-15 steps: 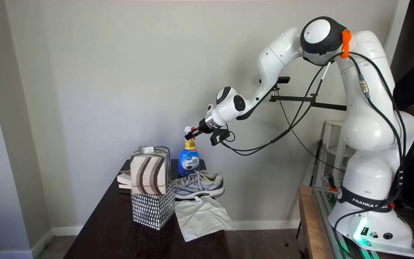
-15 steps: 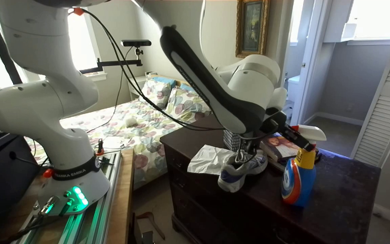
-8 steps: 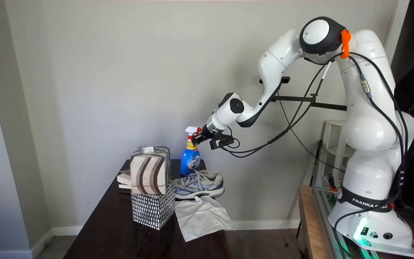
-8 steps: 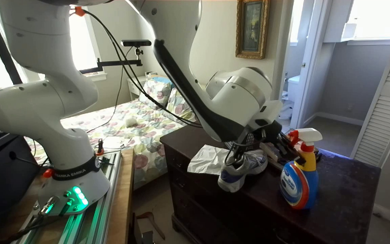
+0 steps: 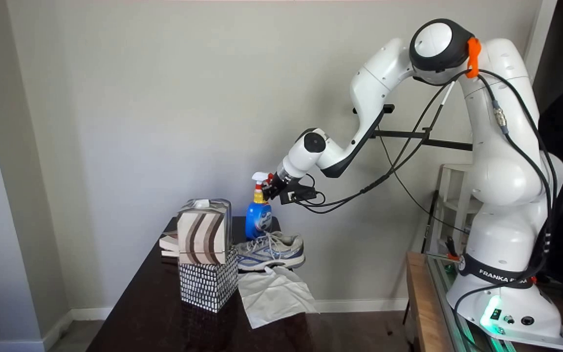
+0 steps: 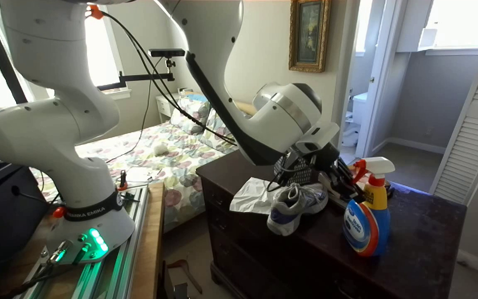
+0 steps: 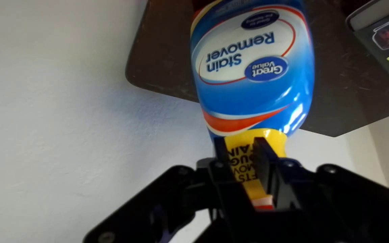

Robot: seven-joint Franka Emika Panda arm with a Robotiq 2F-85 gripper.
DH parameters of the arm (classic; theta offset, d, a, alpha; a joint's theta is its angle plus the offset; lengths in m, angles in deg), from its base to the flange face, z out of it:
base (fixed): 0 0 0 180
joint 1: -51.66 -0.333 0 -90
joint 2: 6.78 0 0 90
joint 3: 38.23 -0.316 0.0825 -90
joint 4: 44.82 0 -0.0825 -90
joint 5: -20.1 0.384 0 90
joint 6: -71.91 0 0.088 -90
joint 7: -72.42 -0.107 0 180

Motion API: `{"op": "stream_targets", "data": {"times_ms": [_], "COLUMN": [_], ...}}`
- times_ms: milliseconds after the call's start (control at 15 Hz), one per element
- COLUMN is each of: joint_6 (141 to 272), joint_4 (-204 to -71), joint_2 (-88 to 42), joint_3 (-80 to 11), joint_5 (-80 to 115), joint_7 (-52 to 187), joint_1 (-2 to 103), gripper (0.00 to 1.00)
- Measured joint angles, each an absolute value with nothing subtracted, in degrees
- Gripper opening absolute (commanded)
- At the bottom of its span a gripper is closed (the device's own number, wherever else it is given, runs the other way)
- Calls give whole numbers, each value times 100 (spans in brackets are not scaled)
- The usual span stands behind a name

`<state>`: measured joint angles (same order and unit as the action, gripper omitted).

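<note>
Spray bottle (image 6: 370, 234), the blue stain remover one, stands upright on the dark surface (image 6: 425, 245), near one long edge. Right now, the step looks like careful work at the bottle's yellow neck (image 6: 376, 201). The hand (image 7: 241, 145) is just in front of that neck. Its two fingers (image 7: 266, 154) are a little bit apart and hold nothing; the yellow shows through the thin gap and looks wider than it. I can't tell if the tips touch the neck. To hold the bottle, the fingers would have to spread wider, go around the neck and then squeeze. To leave it alone, the hand would need to back away gently, so it doesn't knock the red trigger (image 6: 360, 170). A hard bump toward that edge could make the bottle tip off, I think, so slow and soft seems best. Low down it is crowded: a shoe (image 5: 271, 252) sits near the bottle, a white sheet (image 5: 276, 298) lies next to the shoe, and a patterned box (image 5: 208, 283) is close by too. Books (image 5: 169, 243) lie over by the other long edge. Past the bottle, the surface goes on toward its end, so there seems to be some room that way. Above the bottle, an exterior view shows just the plain wall (image 5: 130, 122), so going up looks easy.
</note>
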<state>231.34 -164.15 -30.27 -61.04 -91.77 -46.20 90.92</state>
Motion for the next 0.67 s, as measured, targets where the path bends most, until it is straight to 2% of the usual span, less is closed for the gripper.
{"op": "stream_targets", "data": {"times_ms": [400,533,667], "joint_6": [22345,22246,21962], "joint_4": [-16663,-16684,-16690], "joint_2": [-2654,-2527,-2499], "joint_3": [-6018,-5390,-5185], "joint_5": [-8691,-8507,-8436], "joint_7": [-4606,-4611,-4632], "joint_1": [8644,7955,7617], "gripper": [99,100,100]}}
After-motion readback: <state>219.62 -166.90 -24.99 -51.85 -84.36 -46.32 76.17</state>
